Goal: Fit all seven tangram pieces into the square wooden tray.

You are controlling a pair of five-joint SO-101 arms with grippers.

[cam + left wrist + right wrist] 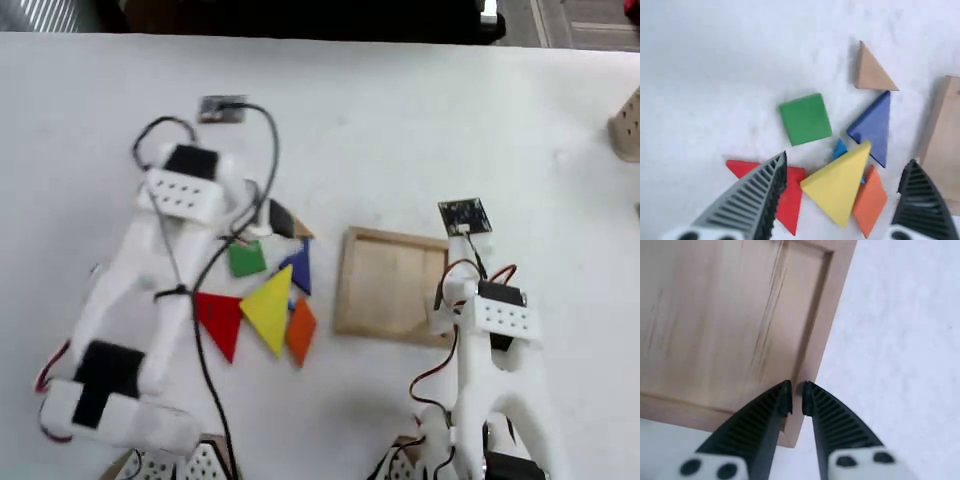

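Note:
The square wooden tray (395, 240) lies right of centre with nothing in it. The pieces lie in a loose cluster to its left: green square (805, 119), tan triangle (871, 70), blue triangle (874, 127), a small light-blue piece (840, 148), yellow triangle (840, 182), orange parallelogram (870, 200) and red triangle (785, 192). My left gripper (847, 160) hangs open above the cluster, over the yellow triangle, holding nothing. My right gripper (796, 391) is shut, its tips just over the tray's right rim (812, 355).
The left arm's black cable (205, 290) trails across the table past the red triangle (220, 320). A small circuit board (222, 108) is the left arm's wrist camera, carried on the arm. A pale wooden object (628, 125) sits at the far right edge.

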